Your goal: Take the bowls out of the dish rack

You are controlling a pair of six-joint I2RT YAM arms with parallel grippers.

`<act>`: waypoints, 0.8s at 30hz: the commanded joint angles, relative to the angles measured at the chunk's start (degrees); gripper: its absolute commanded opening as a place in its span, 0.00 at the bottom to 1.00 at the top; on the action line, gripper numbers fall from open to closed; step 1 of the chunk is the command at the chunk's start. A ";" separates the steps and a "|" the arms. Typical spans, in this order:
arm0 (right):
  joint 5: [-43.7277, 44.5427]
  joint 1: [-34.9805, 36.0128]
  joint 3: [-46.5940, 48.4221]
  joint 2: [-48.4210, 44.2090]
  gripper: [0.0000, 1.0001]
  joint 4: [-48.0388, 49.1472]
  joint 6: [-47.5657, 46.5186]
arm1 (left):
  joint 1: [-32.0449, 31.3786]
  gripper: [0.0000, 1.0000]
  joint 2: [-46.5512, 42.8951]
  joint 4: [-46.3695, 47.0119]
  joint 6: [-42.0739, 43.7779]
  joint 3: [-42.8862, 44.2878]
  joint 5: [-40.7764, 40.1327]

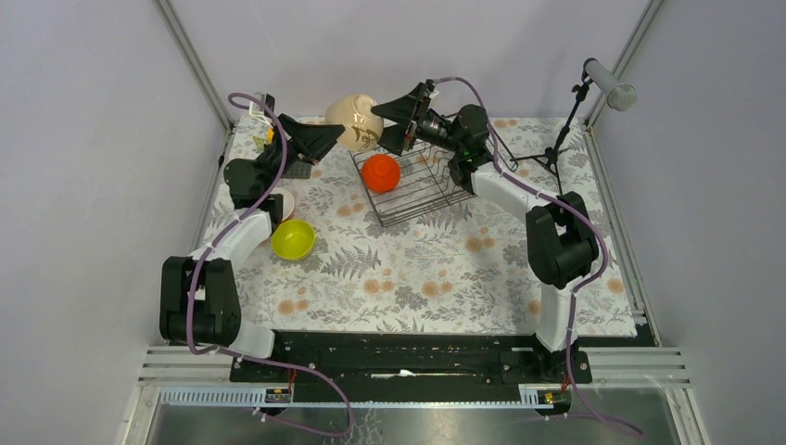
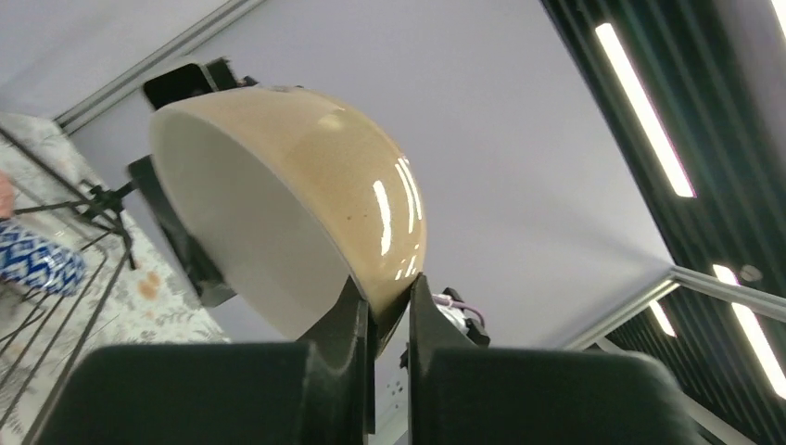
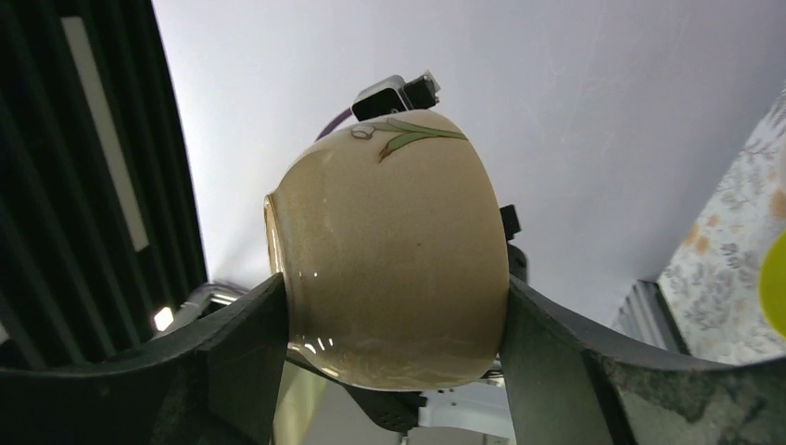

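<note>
Cream bowl (image 2: 306, 185): in the air, caught between both grippers, with nothing under it. It is glazed and glossy, so probably slippery. It looks rigid, breakable if dropped, and light enough for one arm.
Left gripper (image 2: 389, 297): narrow, pinching the bowl's rim with one finger inside and one outside.
Right gripper (image 3: 393, 287): wide, its fingers pressed against opposite sides of the bowl's outer wall.
Best hold: the rim pinch looks the surer of the two. I judge that the span across the curved glaze could slide.
Dish rack (image 1: 422, 190): well below the right gripper. An orange bowl (image 1: 381, 172) sits in it, and a blue-and-white bowl (image 2: 32, 261) shows among the wires, low to the left of the left gripper.
Out of the rack: a yellow-green bowl (image 1: 293, 239) on the table (image 1: 417, 269), beside the left arm and well below its gripper.
</note>
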 commanded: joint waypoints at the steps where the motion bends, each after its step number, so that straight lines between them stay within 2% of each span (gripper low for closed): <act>1: -1.79 1.19 3.25 -0.52 0.80 5.19 -1.90 | -0.32 0.00 1.03 10.06 -1.71 2.94 1.21; 4: -1.30 1.22 2.85 -0.82 0.99 5.16 -3.67 | -0.34 0.00 0.54 9.02 -0.60 3.23 1.48; 9: -0.75 0.79 2.00 -1.98 1.00 -1.24 -9.99 | -0.31 0.00 -2.94 -4.39 8.37 3.98 2.65; 13: 1.72 -0.16 1.23 -5.01 1.00 -14.02 -21.56 | -0.27 0.00 -8.05 -28.32 24.98 5.56 0.68; 18: 8.15 -0.60 3.79 -8.10 1.00 -35.98 -38.65 | -0.25 0.00 -13.32 -60.58 44.70 8.59 -9.38; 21: 13.18 -0.51 5.00 -9.37 1.00 -45.44 -46.69 | -0.35 0.00 -15.15 -73.85 51.82 9.56 -16.99; 24: 17.23 -0.56 5.98 -10.14 1.00 -51.34 -52.76 | -0.53 0.00 -15.46 -81.40 57.04 10.18 -22.67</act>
